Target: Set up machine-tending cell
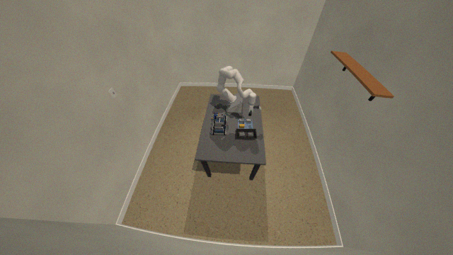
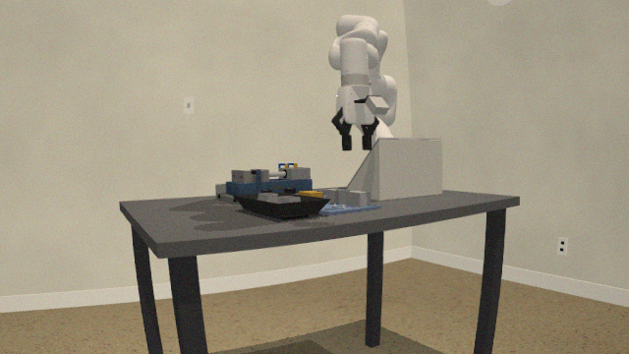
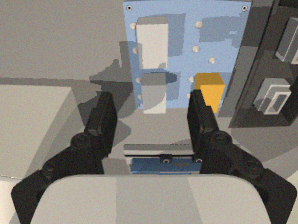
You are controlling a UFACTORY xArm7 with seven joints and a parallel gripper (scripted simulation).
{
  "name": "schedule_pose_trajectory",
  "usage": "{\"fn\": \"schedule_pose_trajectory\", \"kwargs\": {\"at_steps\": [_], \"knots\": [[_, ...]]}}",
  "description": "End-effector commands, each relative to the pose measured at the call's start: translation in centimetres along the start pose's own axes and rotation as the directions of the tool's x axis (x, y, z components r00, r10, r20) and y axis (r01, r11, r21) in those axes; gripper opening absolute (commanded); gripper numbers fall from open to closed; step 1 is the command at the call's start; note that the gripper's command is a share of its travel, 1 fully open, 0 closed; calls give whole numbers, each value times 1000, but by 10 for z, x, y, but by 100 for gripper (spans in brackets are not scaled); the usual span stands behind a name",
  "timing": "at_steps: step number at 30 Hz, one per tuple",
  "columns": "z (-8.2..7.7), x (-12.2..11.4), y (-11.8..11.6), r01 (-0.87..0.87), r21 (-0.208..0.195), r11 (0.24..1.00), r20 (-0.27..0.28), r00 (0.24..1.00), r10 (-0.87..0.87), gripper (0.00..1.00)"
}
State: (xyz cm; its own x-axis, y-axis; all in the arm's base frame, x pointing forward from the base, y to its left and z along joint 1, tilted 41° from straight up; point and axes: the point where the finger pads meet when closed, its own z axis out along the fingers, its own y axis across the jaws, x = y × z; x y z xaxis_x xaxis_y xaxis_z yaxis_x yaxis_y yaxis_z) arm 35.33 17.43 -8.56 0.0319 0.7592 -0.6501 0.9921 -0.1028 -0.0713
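Observation:
My gripper (image 2: 355, 143) is open and empty, high above the table near the blue infeed plate (image 3: 182, 50). In the wrist view the fingers frame the plate from above. Two aluminium blanks (image 3: 154, 43) (image 3: 156, 92) lie on the plate, one behind the other. A brass blank (image 3: 209, 90) lies beside the nearer one. The black outfeed tray (image 2: 282, 204) holds two grey finished parts (image 1: 241, 134) (image 1: 250, 134). The blue vise (image 2: 267, 182) stands beyond the tray, and I cannot see into its opening.
A large pale wedge-shaped block (image 2: 398, 169) stands on the table right behind the infeed plate, under and beside my gripper. The tray (image 3: 273, 63) lies right next to the plate. The vise (image 1: 217, 120) is on the table's other side.

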Motion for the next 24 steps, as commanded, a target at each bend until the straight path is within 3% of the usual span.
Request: {"fn": "schedule_pose_trajectory", "kwargs": {"at_steps": [1,15,17,24], "knots": [[5,2,1,0,-4,1000,-5,1000,0,69],[61,2,1,0,-4,1000,-5,1000,0,69],[61,2,1,0,-4,1000,-5,1000,0,69],[84,2,1,0,-4,1000,-5,1000,0,69]]}}
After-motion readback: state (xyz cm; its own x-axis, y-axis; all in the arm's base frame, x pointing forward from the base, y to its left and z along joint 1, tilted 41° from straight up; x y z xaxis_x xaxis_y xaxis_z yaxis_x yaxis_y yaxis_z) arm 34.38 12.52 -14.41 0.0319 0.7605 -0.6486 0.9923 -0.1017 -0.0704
